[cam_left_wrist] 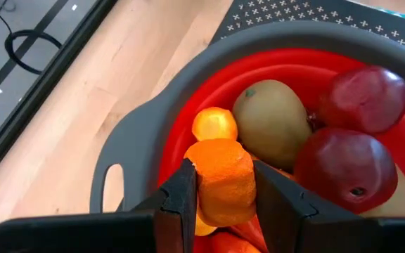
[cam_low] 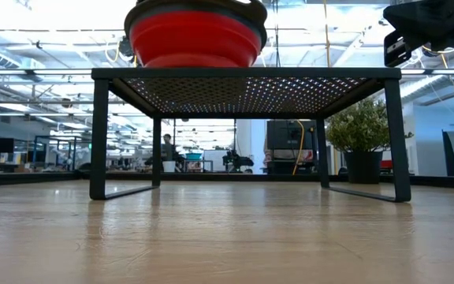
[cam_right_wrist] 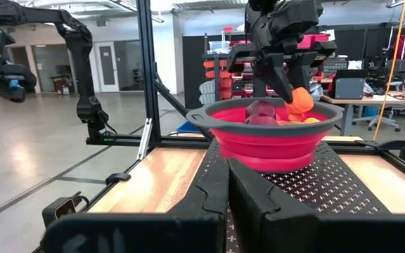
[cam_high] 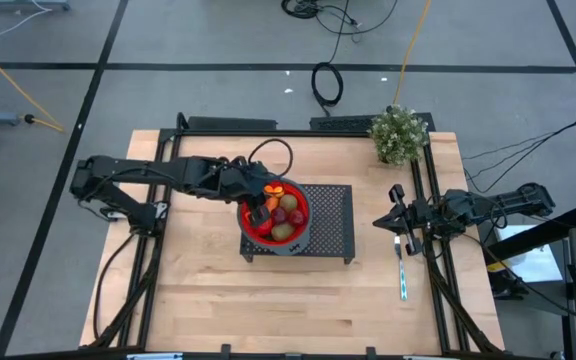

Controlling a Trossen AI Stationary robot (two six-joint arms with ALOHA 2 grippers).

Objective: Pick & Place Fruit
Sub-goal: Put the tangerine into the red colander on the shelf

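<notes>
A red bowl with a grey rim [cam_high: 253,236] stands on a black perforated rack [cam_high: 333,225] at the table's middle. In the bowl lie a brown-green oval fruit [cam_left_wrist: 269,123], two dark red ones [cam_left_wrist: 346,165] and a small orange ball [cam_left_wrist: 214,123]. My left gripper [cam_high: 268,197] reaches in over the bowl's left rim, shut on an orange fruit [cam_left_wrist: 223,183]. My right gripper [cam_high: 380,222] waits shut at the table's right side, pointing at the rack. My left gripper pinches the orange fruit by its two opposite sides [cam_left_wrist: 204,184] between its two fingers [cam_left_wrist: 183,193]. The fingers slant down from the table's left. The fruit sits at about rim height [cam_right_wrist: 299,100] over the other pieces; whether it touches them I cannot tell.
A leafy potted plant [cam_high: 400,133] stands at the table's far right corner. A thin pale-handled utensil [cam_high: 403,275] lies on the wood below my right gripper. Bare wood stretches along the near side of the rack [cam_high: 298,300].
</notes>
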